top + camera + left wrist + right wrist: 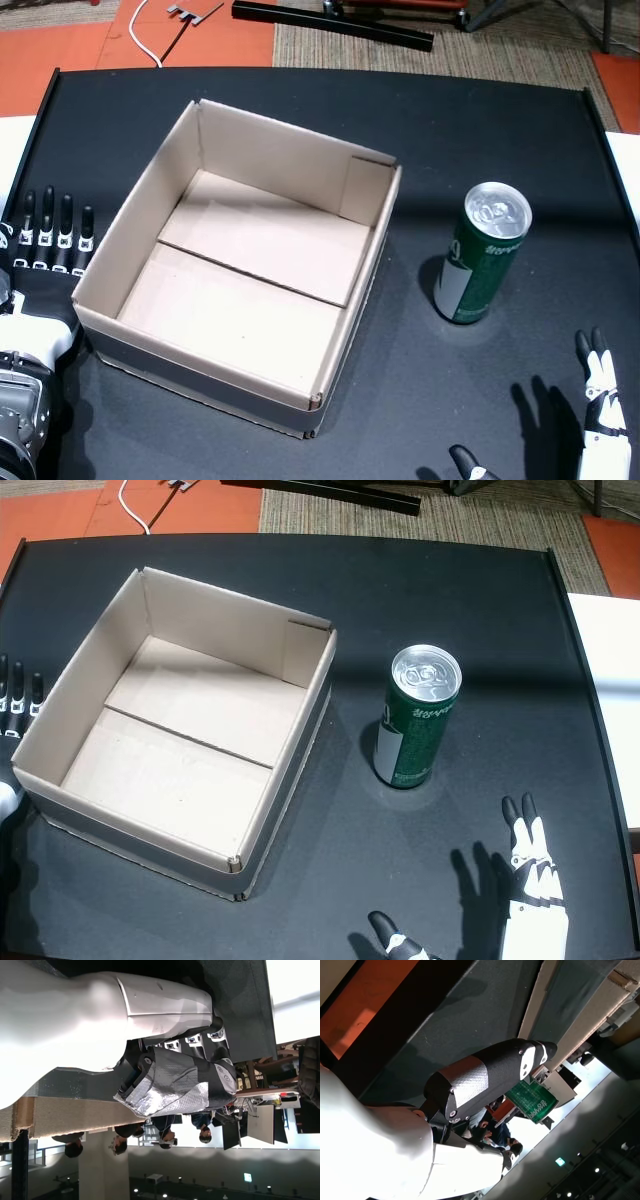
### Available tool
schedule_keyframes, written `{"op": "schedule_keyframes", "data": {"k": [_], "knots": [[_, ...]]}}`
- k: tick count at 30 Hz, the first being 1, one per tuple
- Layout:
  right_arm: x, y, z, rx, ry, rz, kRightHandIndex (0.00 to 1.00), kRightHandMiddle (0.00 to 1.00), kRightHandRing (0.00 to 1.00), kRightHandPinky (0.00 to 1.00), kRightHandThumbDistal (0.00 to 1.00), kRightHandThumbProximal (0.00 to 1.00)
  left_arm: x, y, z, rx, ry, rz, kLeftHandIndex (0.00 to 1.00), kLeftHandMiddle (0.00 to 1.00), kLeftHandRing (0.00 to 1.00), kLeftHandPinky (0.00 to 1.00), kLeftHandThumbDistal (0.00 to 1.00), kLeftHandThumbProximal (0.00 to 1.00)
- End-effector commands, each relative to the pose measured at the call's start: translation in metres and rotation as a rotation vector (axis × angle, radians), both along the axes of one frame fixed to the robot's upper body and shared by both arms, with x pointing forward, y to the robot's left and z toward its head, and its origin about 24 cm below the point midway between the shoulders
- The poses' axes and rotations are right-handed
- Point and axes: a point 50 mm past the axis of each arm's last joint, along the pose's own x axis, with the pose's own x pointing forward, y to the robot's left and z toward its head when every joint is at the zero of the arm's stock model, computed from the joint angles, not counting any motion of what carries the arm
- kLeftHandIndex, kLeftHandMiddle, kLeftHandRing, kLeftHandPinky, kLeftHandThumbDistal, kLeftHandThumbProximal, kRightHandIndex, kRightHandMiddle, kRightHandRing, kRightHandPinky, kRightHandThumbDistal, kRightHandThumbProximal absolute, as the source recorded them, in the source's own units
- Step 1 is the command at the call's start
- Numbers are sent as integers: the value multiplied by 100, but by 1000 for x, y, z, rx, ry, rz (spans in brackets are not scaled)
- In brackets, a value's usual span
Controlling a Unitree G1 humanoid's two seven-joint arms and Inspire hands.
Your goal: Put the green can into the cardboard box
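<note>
Black worktop [300,110] carried everything. On it the green can [480,255] stood upright, right of the cardboard box [100,265] and clear of its wall; the box lay open and empty. Near the can, at the near right edge, the right robot hand [530,895] hovered with fingers spread, holding nothing. The left robot hand [50,240] hovered fingers apart just left of the box. A tall narrow can risked toppling if fingers nudged its top before closing.
</note>
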Motion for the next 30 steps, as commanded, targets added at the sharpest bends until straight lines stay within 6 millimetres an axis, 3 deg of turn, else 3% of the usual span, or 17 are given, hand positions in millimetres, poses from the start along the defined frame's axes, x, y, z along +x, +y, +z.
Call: {"op": "schedule_keyframes", "data": {"k": [1,5,13,17,24,30], "knots": [[-2,-6,1,15,-40,-57,88,93,97,100,99,51,-22,-5,-28,-7,143,-16,51,54,68,80,0,54],[-2,-5,2,35,-38,-55,89,93,97,100,100,47,-22,-5,-28,-15,140,-15,52,55,67,77,0,54],[-1,-6,1,33,-35,-80,87,92,96,100,100,53,-21,-5,-28,-15,150,-15,50,53,65,78,0,55],[2,-5,3,150,31,-30,95,99,100,100,100,52,-20,-6,-27,-12,151,-14,52,54,66,80,0,56],[30,-15,22,334,55,63,100,100,100,100,100,50,-21,-6,-28,-3,146,-18,52,54,65,73,0,53],[49,-25,31,406,82,84,100,100,100,100,100,47,-20,-5,-27,2,149,-17,50,53,65,77,0,56]]}}
